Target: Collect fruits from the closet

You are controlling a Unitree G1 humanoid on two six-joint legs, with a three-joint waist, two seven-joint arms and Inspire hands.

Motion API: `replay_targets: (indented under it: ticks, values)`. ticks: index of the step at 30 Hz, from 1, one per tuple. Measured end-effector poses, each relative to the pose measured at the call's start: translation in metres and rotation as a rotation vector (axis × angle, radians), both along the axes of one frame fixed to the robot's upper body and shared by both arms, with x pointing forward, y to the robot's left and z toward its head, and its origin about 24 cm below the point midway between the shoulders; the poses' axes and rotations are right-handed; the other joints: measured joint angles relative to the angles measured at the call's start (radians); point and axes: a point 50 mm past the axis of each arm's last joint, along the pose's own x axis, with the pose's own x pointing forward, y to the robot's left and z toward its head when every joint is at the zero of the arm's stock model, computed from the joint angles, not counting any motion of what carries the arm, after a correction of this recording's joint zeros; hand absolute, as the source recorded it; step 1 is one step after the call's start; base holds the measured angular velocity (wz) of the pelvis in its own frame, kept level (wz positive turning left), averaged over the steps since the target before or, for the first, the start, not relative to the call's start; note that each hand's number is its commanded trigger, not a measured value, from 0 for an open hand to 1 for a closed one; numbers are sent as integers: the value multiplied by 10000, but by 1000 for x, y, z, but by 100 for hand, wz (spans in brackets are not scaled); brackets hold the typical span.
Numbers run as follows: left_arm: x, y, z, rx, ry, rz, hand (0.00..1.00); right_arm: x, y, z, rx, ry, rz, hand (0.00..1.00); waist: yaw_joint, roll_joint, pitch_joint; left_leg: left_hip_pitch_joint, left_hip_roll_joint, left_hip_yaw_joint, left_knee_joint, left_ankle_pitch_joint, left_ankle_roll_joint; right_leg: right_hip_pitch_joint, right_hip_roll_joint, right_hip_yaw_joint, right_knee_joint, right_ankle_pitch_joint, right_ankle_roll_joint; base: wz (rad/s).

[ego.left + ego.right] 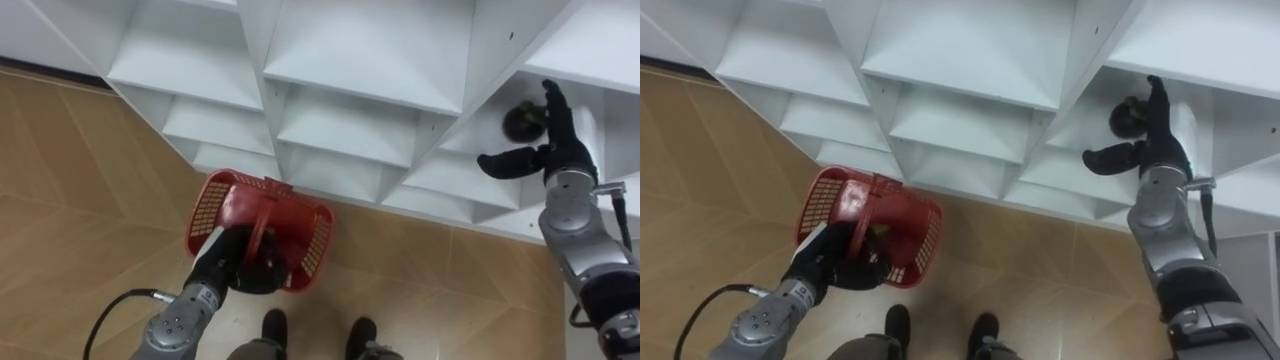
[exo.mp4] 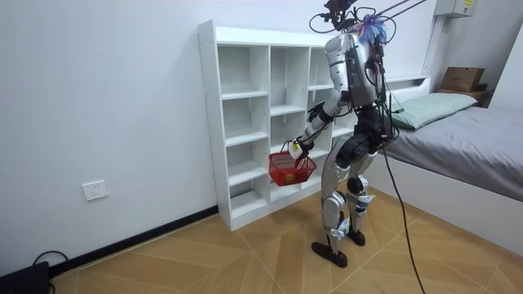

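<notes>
Left eye view: your right hand (image 1: 548, 150) is at the upper right of the frame, inside a closet (image 1: 350, 60) compartment. Its fingers are straight and the thumb is spread, so it grasps nothing. A dark round fruit (image 1: 522, 122) sits on that shelf just left of the fingers. Whether they touch it, you cannot tell.

At the lower left of the frame, your left hand (image 1: 238, 262) is clenched round the handle (image 1: 262, 215) of the red basket (image 1: 305, 235). The basket hangs tilted above the wood floor (image 1: 80, 180), well apart from the fruit. Hand and handle cover most of its inside, so you cannot tell what is in it, if anything.

In the room view you stand close against the closet, at the end toward the frame's right, with the basket low at your side.

Progress, as a judgement: the reach is made but the grasp is not. Left to do: close on the fruit, lift it out of the compartment, carry it down and left to the basket, and drop it in. How many fruits remain beyond this one cannot be judged from here.
</notes>
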Motion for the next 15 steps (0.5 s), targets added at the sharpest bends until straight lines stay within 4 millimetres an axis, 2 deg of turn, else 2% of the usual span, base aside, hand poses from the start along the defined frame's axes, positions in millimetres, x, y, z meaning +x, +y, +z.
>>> replay_targets:
  ticks: [15]
  values:
    - [1, 0, 0, -119, -8, 81, 100, -3, -3, -4, -105, 132, -217, 100, 10, 9, 2, -25, 7, -15, -3, 0, 0, 11, 11, -18, -58, 2, 3, 0]
